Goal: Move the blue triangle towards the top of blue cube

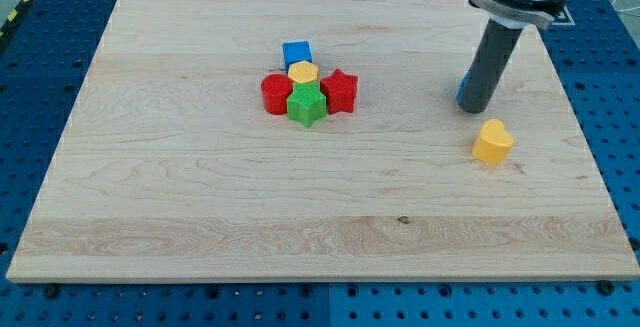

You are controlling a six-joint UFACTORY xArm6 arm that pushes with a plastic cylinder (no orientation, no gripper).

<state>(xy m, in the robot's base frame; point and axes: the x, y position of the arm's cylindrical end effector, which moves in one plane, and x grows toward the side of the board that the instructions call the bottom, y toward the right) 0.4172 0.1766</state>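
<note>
Tip (477, 108) down on the wooden board (180, 197), toward the view's upper right. No jaws to open or close here: just a bare rod, gripping nothing. Directly at the tip's left side, a sliver of blue peeking out from behind the rod: by judgement the blue triangle (461, 91), touching or just beside the tip, mostly hidden, shape not readable.

Far off to the tip's left, a tight cluster. Blue cube (297, 53) at the cluster's top edge. Just below the cube, yellow hexagon-like block (303, 72). Lower still, red cylinder (275, 94), green star-shaped block (307, 104) and red star-shaped block (339, 91), all packed close together. Below and slightly right of the tip, near but apart, a yellow heart-shaped block (492, 140).

Goal spot: bare board just above the blue cube, up and well to the left of the tip.

To do the step well: get squarely behind the triangle on its right side, so the push runs leftward and a little upward. Keep the contact centred on the block, since an off-centre push will likely spin it away or let it slip past the rod. Aim the path above the cube's top edge, not at the cube itself, to avoid knocking the cluster. Leave the yellow heart alone. Slow down near the end and stop with the triangle just above the cube.
</note>
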